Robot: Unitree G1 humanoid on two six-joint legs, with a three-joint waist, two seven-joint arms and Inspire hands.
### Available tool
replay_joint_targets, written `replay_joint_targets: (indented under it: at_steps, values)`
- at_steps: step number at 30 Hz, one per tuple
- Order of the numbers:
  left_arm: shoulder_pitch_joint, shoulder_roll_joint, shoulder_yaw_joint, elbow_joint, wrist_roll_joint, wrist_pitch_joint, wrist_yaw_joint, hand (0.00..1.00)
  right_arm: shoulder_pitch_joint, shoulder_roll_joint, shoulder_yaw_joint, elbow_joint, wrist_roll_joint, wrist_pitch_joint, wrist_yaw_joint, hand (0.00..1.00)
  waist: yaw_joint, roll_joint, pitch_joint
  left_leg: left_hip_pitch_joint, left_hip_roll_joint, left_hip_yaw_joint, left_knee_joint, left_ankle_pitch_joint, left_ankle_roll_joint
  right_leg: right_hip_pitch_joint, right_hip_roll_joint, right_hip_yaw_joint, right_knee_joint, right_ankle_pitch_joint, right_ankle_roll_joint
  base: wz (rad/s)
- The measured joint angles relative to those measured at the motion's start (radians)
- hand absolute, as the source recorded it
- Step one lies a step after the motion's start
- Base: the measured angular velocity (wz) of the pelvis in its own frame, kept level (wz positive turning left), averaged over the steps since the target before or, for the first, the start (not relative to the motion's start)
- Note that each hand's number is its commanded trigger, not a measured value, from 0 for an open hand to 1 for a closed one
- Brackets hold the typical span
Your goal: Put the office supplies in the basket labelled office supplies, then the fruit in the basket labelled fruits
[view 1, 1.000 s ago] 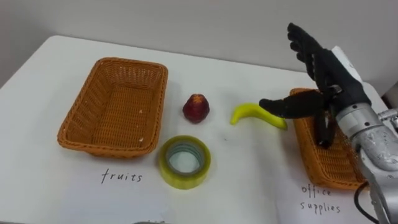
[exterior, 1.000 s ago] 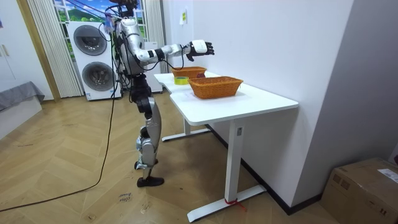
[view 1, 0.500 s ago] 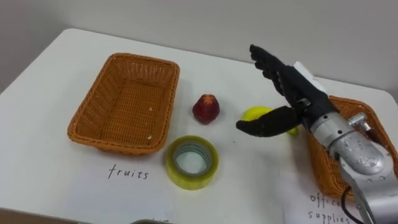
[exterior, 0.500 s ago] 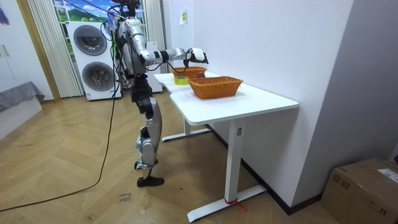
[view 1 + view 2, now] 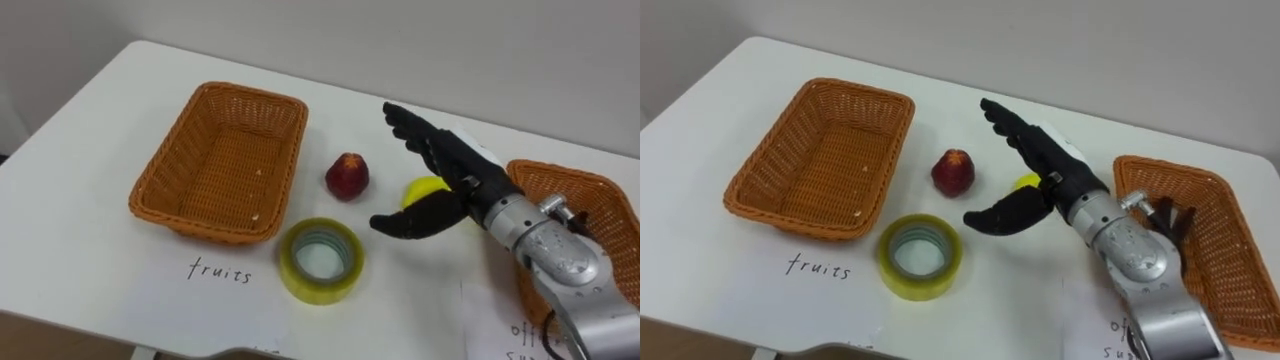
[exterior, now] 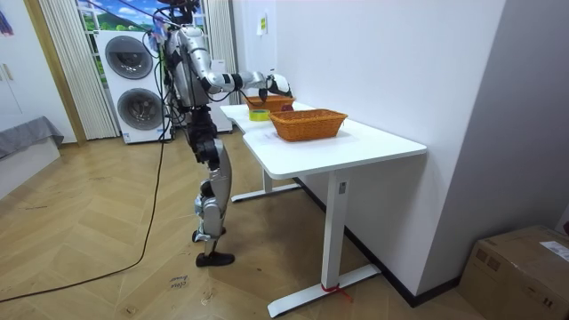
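**Spotter:** What's closest to you on the table [image 5: 80,215]?

**Operator:** From the head camera, nearest my edge I see a roll of yellow tape [image 5: 321,261] lying flat, hole up. It sits just in front of the left basket's [image 5: 160,185] near right corner, apart from it. A handwritten label is on the tabletop to the roll's left.

**Spotter:** And the hand?

**Operator:** My right hand [image 5: 455,178] comes in from the lower right, a little beyond the tape. The fingers [image 5: 410,128] are straight and close together, pointing up and to the left, and the thumb [image 5: 405,222] juts out separately below them. It holds nothing. A yellow banana [image 5: 425,188] peeks out between thumb and fingers, mostly hidden by the hand. I can't tell whether the palm touches it.

**Spotter:** The other fruit?

**Operator:** A red fruit [image 5: 347,176] stands on the table just left of my fingertips, between the hand and the left basket, touching neither. That basket has no fruit in it.

**Spotter:** Right side?

**Operator:** The right basket [image 5: 1230,215] is behind my wrist. Something dark [image 5: 1173,220] lies inside it that I can't make out.

**Spotter:** Your stance?

**Operator:** In the room view I stand upright at the table's long side, right arm stretched over it, with stacked washing machines [image 6: 133,84] behind me.
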Motion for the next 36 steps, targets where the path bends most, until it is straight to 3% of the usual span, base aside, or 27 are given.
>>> replay_joint_targets:
  at_steps: [5,12,19,26,36]
  values:
    - [0.002,0.0,0.0,0.0,0.0,0.017,0.0,0.0,0.0,0.011,0.03,0.0,-0.039,0.021,0.013,0.0,0.001,0.007,0.0011,0.0,-0.001,-0.001,0.0,0.0,0.0,0.001,0.0,-0.001,0.0,0.0,0.0,0.0]
    - [0.006,-0.001,-0.008,0.004,0.004,0.027,0.001,0.0,0.0,0.019,0.032,0.01,-0.045,0.021,0.022,0.0,0.007,0.007,0.0011,0.0,-0.002,-0.009,0.001,0.001,0.0,0.006,-0.002,-0.012,0.0,0.0,0.0,0.04]
    - [0.002,-0.012,-0.039,0.003,0.002,0.036,-0.002,0.0,0.0,0.024,0.101,0.071,-0.045,0.032,0.041,0.0,0.022,0.008,0.0032,-0.001,-0.002,-0.01,0.007,0.001,0.0,0.008,-0.003,-0.023,0.0,0.0,0.0,0.0]
    - [0.004,-0.019,-0.044,-0.03,0.002,0.061,-0.011,0.0,0.0,0.05,0.108,0.089,-0.087,0.063,0.042,0.0,0.03,0.004,0.0057,-0.01,-0.002,-0.011,0.015,0.001,0.0,0.003,-0.003,-0.023,0.0,0.0,0.0,0.0]
    - [0.011,-0.018,-0.056,-0.064,0.002,0.069,-0.009,0.0,0.0,0.049,0.108,0.104,-0.111,0.065,0.033,0.0,0.03,0.0,0.0039,-0.021,-0.003,-0.011,0.02,0.001,0.0,0.001,-0.001,-0.024,-0.014,0.0,0.0,0.0]
